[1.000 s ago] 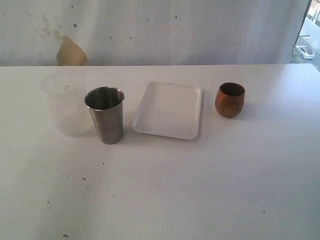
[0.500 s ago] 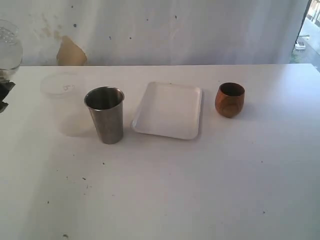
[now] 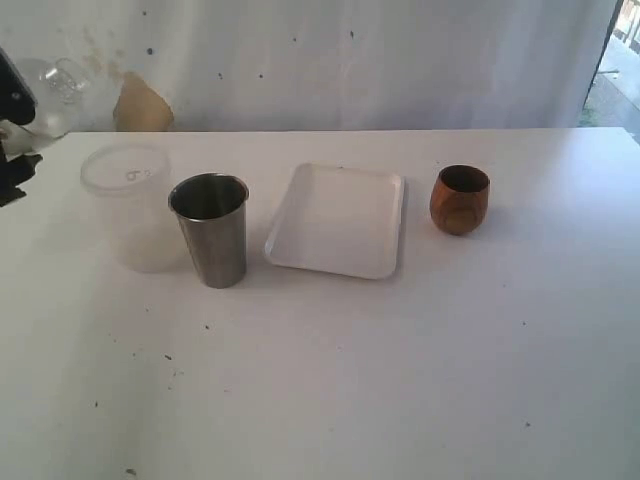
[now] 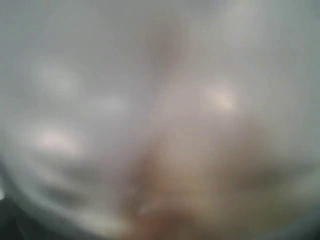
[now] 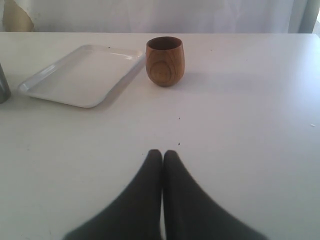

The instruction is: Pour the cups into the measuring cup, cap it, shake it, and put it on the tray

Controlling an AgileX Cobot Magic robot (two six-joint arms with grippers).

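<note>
1. Clear bottle point(image 3: 52, 88) – you have it tilted in the air at the far left, with the left tool point(image 3: 18, 135) spread wide around it.
2. Your right tool point(image 5: 162, 156) is pressed fully closed and empty, low over the worktop point(image 3: 400, 380).
3. Your steel tumbler point(image 3: 210, 228) stands upright just left of the tray point(image 3: 340, 222), with a frosted cup point(image 3: 128, 205) just beside it.
4. Your wooden cup point(image 3: 460, 200) stands upright right of the tray – near, not touching.

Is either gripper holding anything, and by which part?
Left gripper seems to hold a clear plastic container; the grip point cannot be told. Right gripper is shut, empty.
</note>
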